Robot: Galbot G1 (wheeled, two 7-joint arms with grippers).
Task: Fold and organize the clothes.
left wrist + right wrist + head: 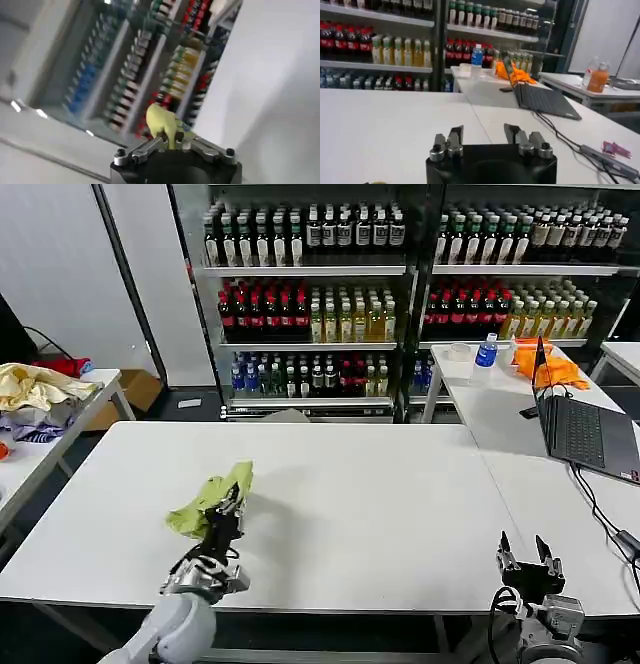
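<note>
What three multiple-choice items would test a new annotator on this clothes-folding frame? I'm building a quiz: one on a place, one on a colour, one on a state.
1. Where is the T-shirt?
A. above the white table's left part
B. on the laptop
C. on a drinks shelf

2. What colour is it?
A. bright orange
B. lime yellow-green
C. dark blue

3. How does the right gripper stand?
A. shut on cloth
B. open and empty
C. shut on a bottle

Answers:
1 A: it hangs bunched above the white table, left of middle.
2 B: the head view shows lime fabric, as does the left wrist view, where the left gripper pinches it.
3 B: its jaws stand apart, nothing between, at the table's near right edge.
</note>
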